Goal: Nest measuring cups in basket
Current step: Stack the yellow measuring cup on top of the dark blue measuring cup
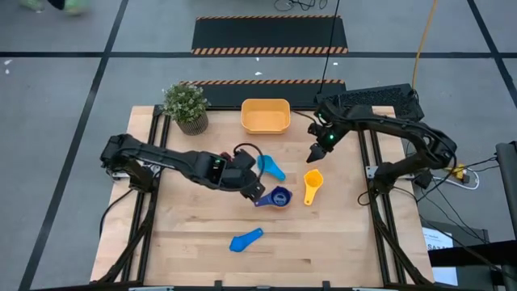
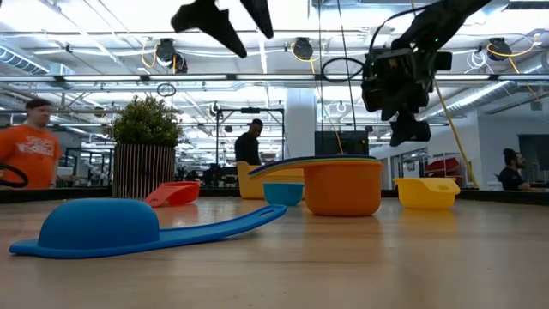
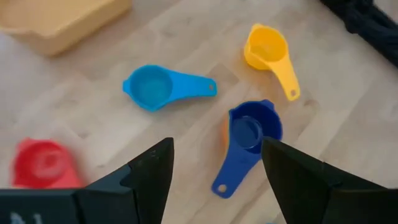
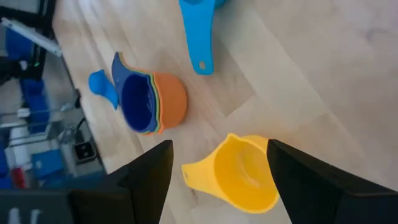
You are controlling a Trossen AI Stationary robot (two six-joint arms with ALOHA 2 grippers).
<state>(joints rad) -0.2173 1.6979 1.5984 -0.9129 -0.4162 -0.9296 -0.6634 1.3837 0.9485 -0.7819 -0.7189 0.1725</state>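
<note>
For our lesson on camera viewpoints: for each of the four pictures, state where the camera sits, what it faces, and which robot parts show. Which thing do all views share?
High: overhead, slanting down; both arms, basket.
Low: table height, level toward the room; both grippers overhead.
Left wrist: above the nested stack; left gripper open.
Right wrist: above the yellow cup; right gripper open.
Shared: the yellow cup shows in all views.

Light: bright, even, from ceiling lamps (image 2: 302, 48) in the low view.
Shadows: soft, short under the cups on the surface (image 1: 194, 242).
Blur: red cup (image 3: 43, 163) smeared in the left wrist view.
Glare: none strong.
</note>
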